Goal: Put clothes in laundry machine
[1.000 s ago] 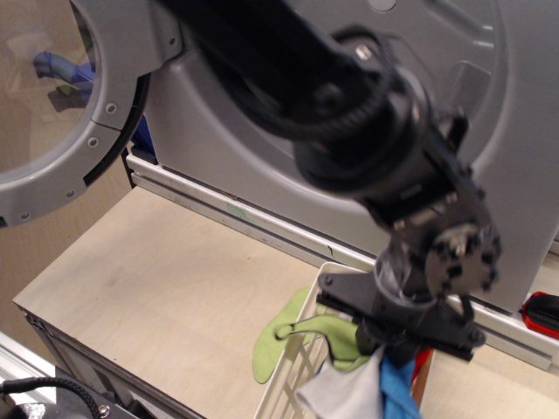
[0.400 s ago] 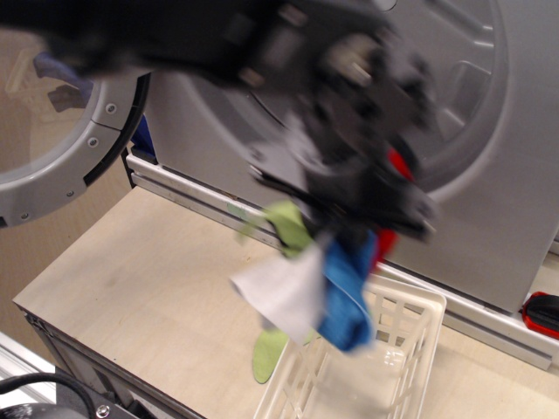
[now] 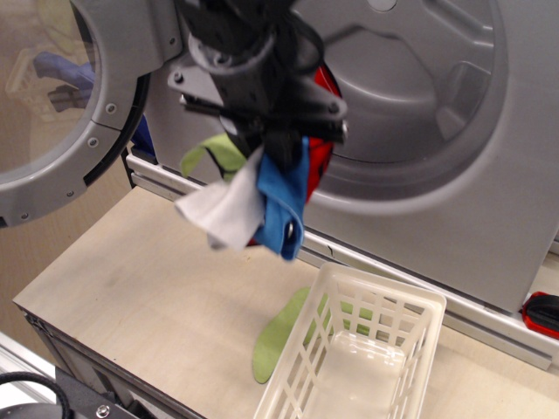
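My gripper point(image 3: 271, 131) is shut on a bundle of clothes and holds it in the air in front of the laundry machine point(image 3: 437, 131). The bundle has a white cloth point(image 3: 223, 211), a blue cloth point(image 3: 284, 205), a red cloth point(image 3: 320, 153) and a light-green cloth point(image 3: 218, 153). The bundle hangs just left of the drum opening point(image 3: 402, 78), above the table. The round glass door point(image 3: 52, 105) stands open at the left. The fingertips are hidden by the cloth.
A white slatted basket point(image 3: 354, 358) stands on the wooden table point(image 3: 148, 288), with no cloth showing in it. A green flat piece point(image 3: 275, 336) lies on the table beside and under the basket. A red-black object point(image 3: 543, 314) lies at the right edge.
My gripper has lifted the cloth bundle out of the basket and carried it up and to the left, to the front of the machine's opening.
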You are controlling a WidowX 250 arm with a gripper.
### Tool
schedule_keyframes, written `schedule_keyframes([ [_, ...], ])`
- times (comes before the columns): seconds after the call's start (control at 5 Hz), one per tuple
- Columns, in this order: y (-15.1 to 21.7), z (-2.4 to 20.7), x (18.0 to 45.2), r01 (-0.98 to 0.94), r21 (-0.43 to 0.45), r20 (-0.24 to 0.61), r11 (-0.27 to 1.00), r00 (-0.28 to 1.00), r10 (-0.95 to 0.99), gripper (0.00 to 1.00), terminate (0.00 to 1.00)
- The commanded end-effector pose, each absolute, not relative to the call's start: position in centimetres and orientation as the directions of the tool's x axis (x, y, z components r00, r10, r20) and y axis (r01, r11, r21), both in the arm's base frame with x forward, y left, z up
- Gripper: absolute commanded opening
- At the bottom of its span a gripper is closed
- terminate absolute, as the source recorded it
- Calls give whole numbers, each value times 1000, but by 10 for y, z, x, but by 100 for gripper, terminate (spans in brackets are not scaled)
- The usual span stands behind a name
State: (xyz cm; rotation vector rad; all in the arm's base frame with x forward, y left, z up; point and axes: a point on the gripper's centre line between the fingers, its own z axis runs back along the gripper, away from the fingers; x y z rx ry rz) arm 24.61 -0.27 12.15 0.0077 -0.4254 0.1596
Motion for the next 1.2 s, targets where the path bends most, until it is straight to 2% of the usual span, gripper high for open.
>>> schedule_keyframes([
  [0.0,0,123,282,-128,-86,488,988,859,154,0,0],
  [0.4,-10,120,318,-118,-118,556,986,815,164,0,0],
  [1.0,-13,90,379,-213,-110,564,971,791,237,0,0],
])
